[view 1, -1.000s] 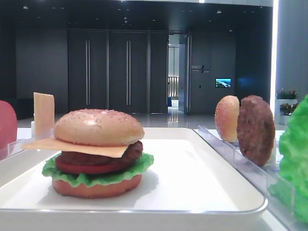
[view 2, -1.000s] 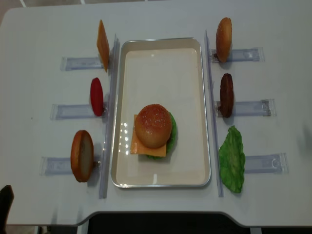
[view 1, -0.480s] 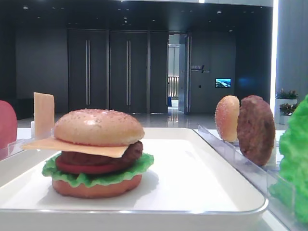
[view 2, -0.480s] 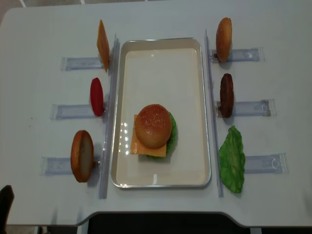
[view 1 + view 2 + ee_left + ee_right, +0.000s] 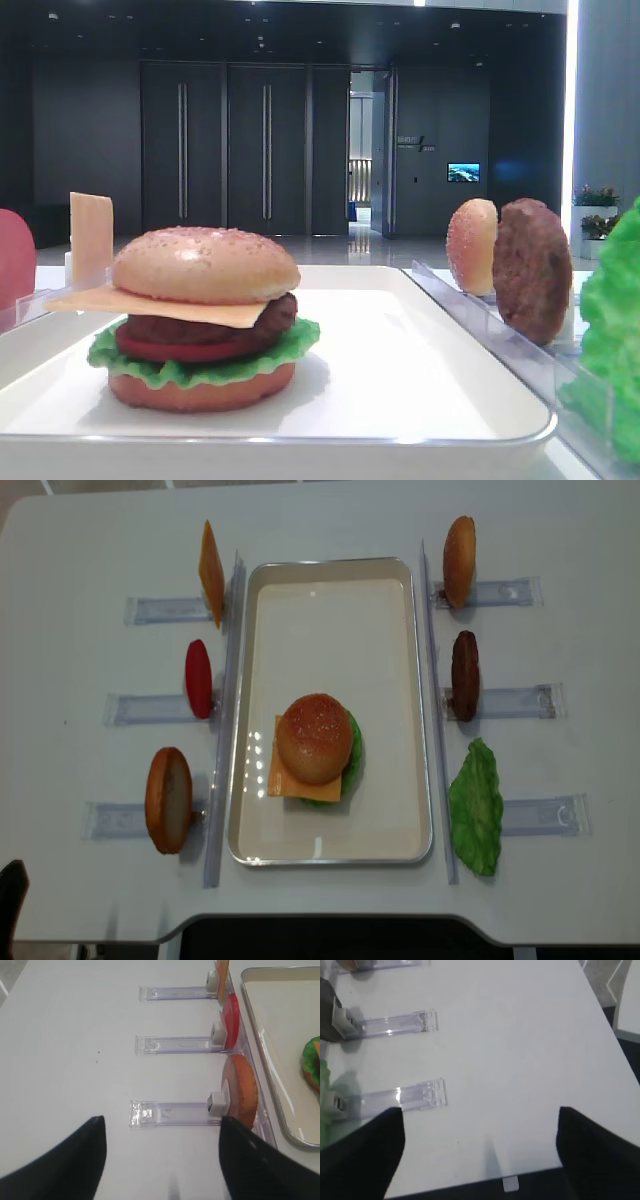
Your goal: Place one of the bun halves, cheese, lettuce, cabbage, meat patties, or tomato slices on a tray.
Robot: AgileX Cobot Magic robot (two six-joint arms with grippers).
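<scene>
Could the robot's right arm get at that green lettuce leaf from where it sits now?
Probably yes. The lettuce stands in its rack on the right arm's side, nothing lies over it, and the right gripper hovers nearby over bare table with open jaws.

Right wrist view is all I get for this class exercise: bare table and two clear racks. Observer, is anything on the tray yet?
Observer: Yes. A stacked burger stands on the tray, with the sesame bun on top.
Operator: Where is the left gripper?
Observer: The left gripper is open over bare table, beside the rack holding an orange-brown bun half.
</scene>
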